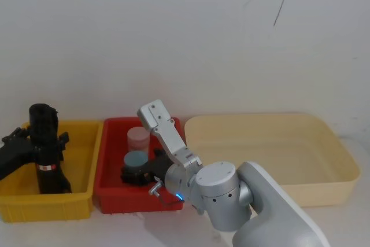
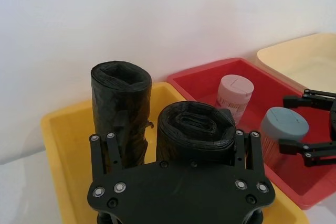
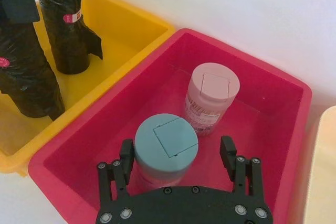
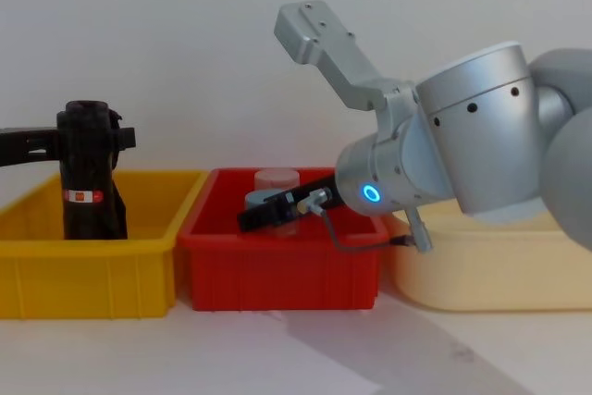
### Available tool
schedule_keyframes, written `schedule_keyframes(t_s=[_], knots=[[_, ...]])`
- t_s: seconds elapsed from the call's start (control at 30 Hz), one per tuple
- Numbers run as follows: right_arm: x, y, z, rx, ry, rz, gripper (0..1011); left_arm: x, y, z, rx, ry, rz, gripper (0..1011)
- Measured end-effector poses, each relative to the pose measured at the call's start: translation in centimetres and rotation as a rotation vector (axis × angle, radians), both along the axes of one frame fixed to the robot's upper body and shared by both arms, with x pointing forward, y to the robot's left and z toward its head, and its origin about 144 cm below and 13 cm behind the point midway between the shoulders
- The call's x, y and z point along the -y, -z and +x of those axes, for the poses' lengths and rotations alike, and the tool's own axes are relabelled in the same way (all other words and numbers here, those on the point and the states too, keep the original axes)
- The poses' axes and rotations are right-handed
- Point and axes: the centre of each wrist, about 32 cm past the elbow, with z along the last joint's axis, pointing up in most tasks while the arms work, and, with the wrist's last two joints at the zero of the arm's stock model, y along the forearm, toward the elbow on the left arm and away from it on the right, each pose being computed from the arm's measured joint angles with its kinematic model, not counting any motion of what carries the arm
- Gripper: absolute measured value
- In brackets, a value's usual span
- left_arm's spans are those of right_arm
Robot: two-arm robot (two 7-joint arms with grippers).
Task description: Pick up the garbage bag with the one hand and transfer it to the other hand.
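I see garbage bag (image 2: 197, 121) upright in yellow bin (image 2: 58, 129) at far left, second black roll (image 2: 121, 103) just beside it. Left gripper (image 2: 175, 136) straddles bag, fingers spread, not pinching. Right gripper (image 3: 176, 149) low in red bin (image 3: 262, 108), fingers spread either side of teal-lidded jar (image 3: 163, 135).

Bright, even, diffuse light washes the white wall (image 1: 185, 39). In the chest view a soft grey shadow crosses the worktop (image 4: 111, 358) near the red bin (image 4: 277, 275). The right arm's silver shell (image 4: 481, 127) carries soft highlights. The garbage bag (image 4: 88, 173) stays nearly featureless black.
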Motion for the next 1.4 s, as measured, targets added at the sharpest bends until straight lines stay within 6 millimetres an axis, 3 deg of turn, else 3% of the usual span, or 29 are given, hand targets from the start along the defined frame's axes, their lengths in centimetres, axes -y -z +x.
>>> schedule_keyframes(t_s=[0.17, 0.5, 0.57, 0.7, 1.07, 1.4], knots=[[0.05, 0.03, 0.06, -0.007, -0.001, 0.003, 971, 0.00, 0.00, 0.00, 0.000, 0.000, 0.000, 1000], [0.11, 0.03, 0.13, -0.013, -0.001, 0.006, 716, 0.01, 0.00, 0.00, 0.000, 0.000, 0.000, 1001], [0.11, 0.03, 0.14, -0.014, -0.001, 0.007, 675, 0.00, 0.00, 0.00, 0.000, 0.000, 0.000, 962], [0.12, 0.03, 0.15, -0.015, -0.002, 0.008, 675, 0.00, 0.00, 0.00, 0.000, 0.000, 0.000, 885], [0.13, 0.04, 0.16, -0.018, -0.002, 0.009, 675, 0.00, 0.00, 0.00, 0.000, 0.000, 0.000, 546], [0.13, 0.06, 0.16, -0.019, -0.002, 0.009, 675, 0.00, 0.00, 0.00, 0.000, 0.000, 0.000, 475]])
